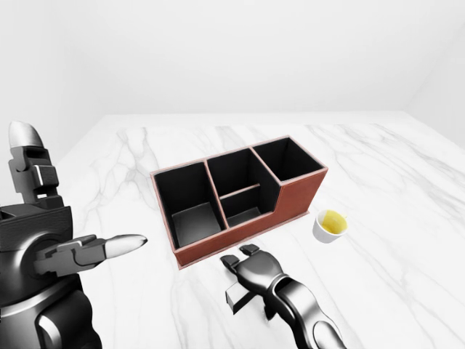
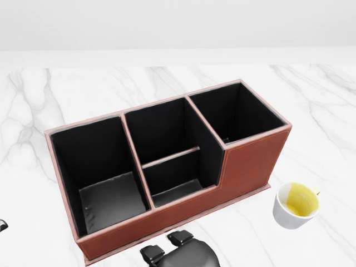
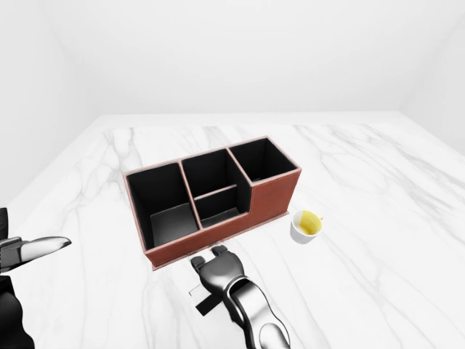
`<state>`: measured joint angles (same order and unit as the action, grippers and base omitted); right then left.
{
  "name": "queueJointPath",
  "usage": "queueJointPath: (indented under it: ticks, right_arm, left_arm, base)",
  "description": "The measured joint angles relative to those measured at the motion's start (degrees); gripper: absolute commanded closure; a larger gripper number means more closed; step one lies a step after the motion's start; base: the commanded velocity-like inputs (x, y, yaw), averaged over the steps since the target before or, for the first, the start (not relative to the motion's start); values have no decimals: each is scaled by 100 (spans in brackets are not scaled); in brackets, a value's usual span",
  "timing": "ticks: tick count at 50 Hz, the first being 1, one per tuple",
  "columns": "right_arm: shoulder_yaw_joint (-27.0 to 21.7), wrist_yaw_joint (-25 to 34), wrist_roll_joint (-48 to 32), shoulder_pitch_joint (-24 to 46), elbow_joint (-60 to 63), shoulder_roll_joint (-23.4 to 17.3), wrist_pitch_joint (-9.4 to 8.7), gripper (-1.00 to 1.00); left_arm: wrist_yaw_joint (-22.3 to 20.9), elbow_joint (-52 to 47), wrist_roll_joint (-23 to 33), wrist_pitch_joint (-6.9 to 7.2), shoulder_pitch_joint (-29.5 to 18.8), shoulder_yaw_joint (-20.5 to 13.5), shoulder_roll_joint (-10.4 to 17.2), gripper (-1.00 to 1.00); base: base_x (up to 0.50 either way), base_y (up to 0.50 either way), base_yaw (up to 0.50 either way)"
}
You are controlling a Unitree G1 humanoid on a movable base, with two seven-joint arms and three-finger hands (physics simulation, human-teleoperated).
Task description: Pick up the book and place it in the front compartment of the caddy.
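The red-brown caddy (image 2: 250, 167) with black compartments stands in the middle of the white marble table, and its compartments show nothing inside. My right hand (image 1: 240, 256) lies palm down on the table just below the caddy's near wall. A dark flat slab, apparently the book (image 1: 234, 297), pokes out from under the hand's left side and is mostly hidden; I cannot tell whether the fingers close round it. My left hand (image 1: 109, 247) hovers at the left of the left-eye view, fingers stretched out, open and empty, well apart from the caddy.
A white cup (image 2: 295, 204) with a yellow inside stands right of the caddy's lower right corner. The marble table (image 1: 378, 153) runs on beyond the caddy to white walls.
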<state>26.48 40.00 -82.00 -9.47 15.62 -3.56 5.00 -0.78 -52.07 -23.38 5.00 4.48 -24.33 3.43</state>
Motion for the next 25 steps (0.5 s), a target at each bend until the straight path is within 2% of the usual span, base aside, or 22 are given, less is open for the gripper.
queueJointPath:
  ticks: [1,25]
  right_arm:
    - [2,0,4,-3,-8,-3,0,100]
    - [57,0,11,-59,54,-29,-25,100]
  left_arm:
    - [0,5,3,0,0,2,0,-100]
    - [10,53,37,0,-3,21,0,-100]
  base:
    - [0,0,0]
    - [0,0,0]
